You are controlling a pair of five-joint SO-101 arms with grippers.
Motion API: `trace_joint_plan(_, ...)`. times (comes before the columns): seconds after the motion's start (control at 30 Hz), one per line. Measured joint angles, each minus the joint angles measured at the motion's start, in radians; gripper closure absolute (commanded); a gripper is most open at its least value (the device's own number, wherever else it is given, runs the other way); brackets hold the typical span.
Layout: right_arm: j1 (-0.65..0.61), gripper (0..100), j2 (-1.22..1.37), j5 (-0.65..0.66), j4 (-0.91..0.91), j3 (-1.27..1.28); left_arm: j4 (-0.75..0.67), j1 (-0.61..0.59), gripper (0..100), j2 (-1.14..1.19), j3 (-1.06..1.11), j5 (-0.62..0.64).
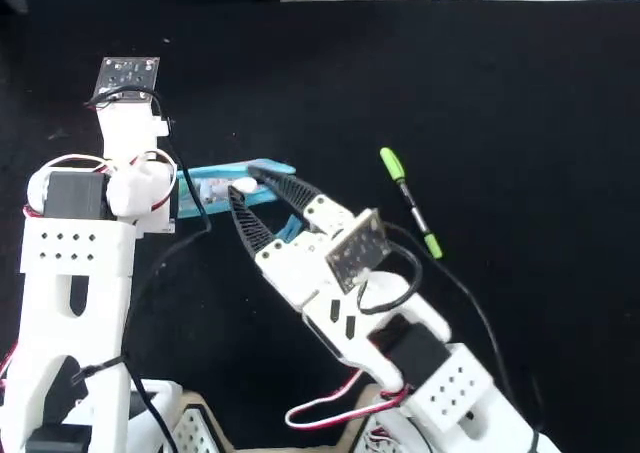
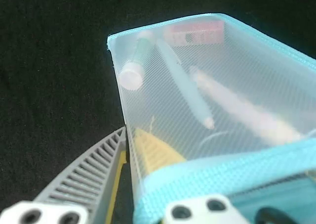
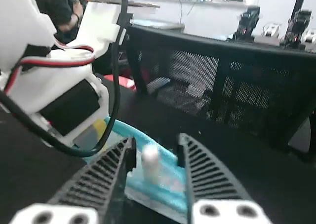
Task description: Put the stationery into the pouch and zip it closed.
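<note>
A translucent pouch [image 2: 232,85] with teal zipper trim holds a white-capped green glue stick, a light blue pen [image 2: 185,85], a white pen [image 2: 242,110] and a red eraser [image 2: 193,33]. My left gripper [image 2: 131,135] is shut on the pouch's side, one finger on each face of the wall. In the high view the pouch [image 1: 262,167] hangs between the two arms. My right gripper [image 1: 242,183] stands open at its mouth, black fingers on either side of a white pen end [image 3: 150,160] that sticks up from the pouch [image 3: 163,187]. A green marker [image 1: 410,203] lies on the table.
The table is covered in black cloth [image 1: 500,93]. The left arm's white body [image 1: 70,263] stands at the left, and the right arm's base [image 1: 440,373] fills the front right. A black mesh rack [image 3: 232,90] is behind the table.
</note>
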Motion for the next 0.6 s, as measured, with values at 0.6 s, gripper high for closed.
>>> trace_joint_plan(0.6, 0.578, 80.7, 0.104, 0.0, 0.7, -0.505, 0.0, 0.0, 97, 0.0, 0.0, 0.0)
